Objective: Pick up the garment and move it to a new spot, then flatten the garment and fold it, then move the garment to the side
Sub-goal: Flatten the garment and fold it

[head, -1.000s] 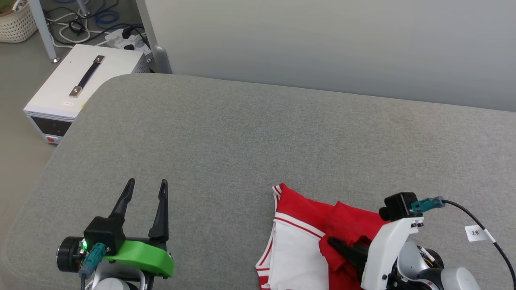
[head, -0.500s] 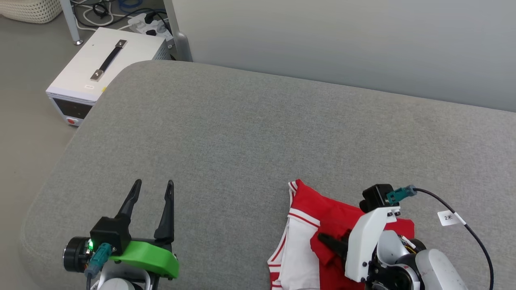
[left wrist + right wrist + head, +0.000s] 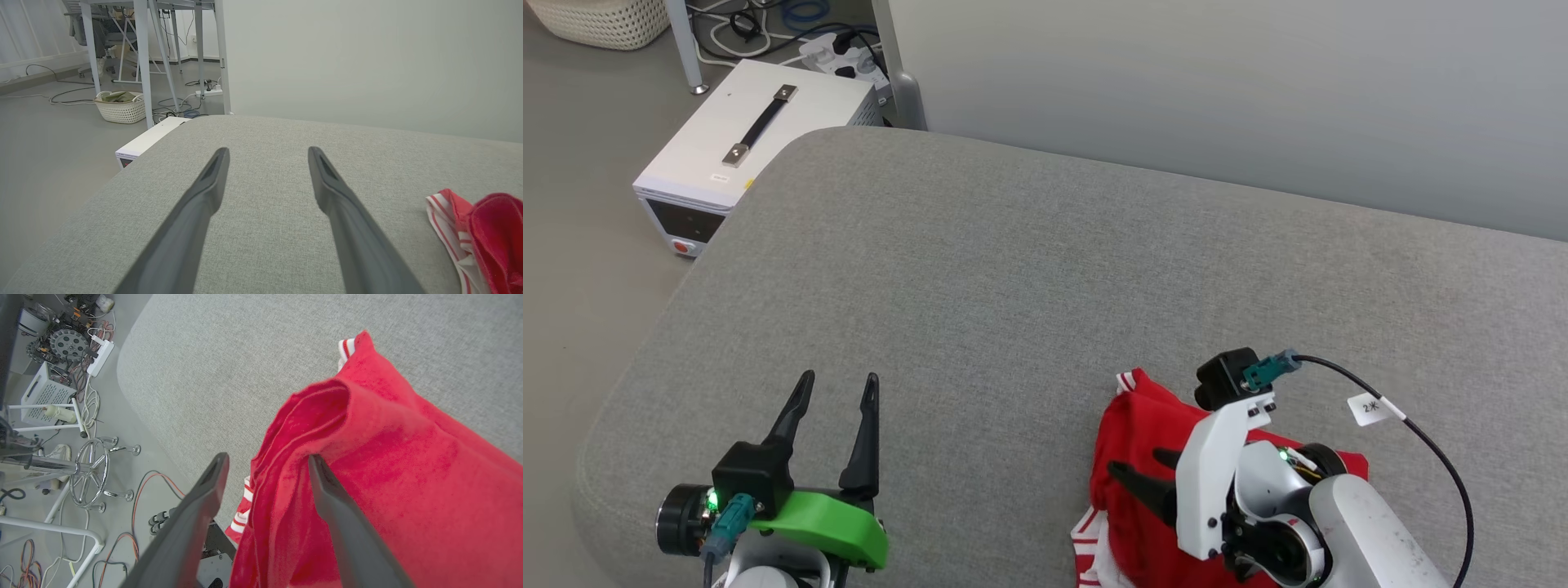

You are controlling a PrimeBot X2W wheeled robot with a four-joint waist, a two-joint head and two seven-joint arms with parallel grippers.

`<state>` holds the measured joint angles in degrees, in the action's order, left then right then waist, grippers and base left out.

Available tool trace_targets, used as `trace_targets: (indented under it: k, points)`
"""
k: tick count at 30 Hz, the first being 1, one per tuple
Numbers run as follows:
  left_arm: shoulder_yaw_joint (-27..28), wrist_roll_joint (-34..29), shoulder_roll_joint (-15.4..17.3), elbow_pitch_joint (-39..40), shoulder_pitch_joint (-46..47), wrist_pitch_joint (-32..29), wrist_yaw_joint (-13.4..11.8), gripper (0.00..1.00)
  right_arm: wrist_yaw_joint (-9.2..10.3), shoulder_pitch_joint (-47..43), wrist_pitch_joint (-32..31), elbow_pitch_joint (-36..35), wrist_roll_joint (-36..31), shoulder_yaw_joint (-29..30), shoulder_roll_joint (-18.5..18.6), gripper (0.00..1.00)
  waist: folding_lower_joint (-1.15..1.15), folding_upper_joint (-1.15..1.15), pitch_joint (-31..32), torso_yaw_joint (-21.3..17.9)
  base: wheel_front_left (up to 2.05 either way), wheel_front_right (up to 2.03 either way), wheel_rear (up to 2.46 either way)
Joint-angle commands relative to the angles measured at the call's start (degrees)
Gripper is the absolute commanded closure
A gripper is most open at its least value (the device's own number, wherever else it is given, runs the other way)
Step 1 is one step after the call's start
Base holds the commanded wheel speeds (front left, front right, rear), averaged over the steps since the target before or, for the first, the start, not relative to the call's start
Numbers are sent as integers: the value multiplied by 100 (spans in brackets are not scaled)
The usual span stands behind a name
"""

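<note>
Garment (image 3: pixel 1131 416) — one; cushion (image 3: pixel 1013 269) one; white box (image 3: pixel 809 98) one; basket (image 3: pixel 596 20) one; grippers two: left gripper (image 3: pixel 839 379), right gripper (image 3: pixel 1135 461).

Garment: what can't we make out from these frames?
Head view: garment cut off by the bottom edge; right arm covers its right side.
Left wrist view: right edge cuts it off.
Right wrist view: folded cloth hides any lettering; whether the open right pincer touches cloth is unclear.
Head view: white box panel text too small.

Left pincer (image 3: pixel 837 380), jaws parted, pointing forward; right pincer (image 3: pixel 267 457), jaws parted, angled leftward
</note>
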<state>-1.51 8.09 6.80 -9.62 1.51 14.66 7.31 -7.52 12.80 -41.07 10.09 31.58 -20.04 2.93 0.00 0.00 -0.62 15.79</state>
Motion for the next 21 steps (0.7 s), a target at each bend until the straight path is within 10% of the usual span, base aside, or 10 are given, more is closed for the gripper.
trace_targets:
  k: [1,11,21]
  points:
    - [-14,-23,18,-9,46,34,16,0,3,121,5,33,-48,-74,-4,0,0,0,31,-22,0,0,0]
    - [-25,1,42,71,36,34,17,0,3,527,325,-183,-455,-273,94,0,0,0,78,-250,0,0,0]
    - [-57,51,20,283,47,34,17,0,3,906,1868,-712,-992,-244,1443,0,0,0,93,-752,0,0,0]
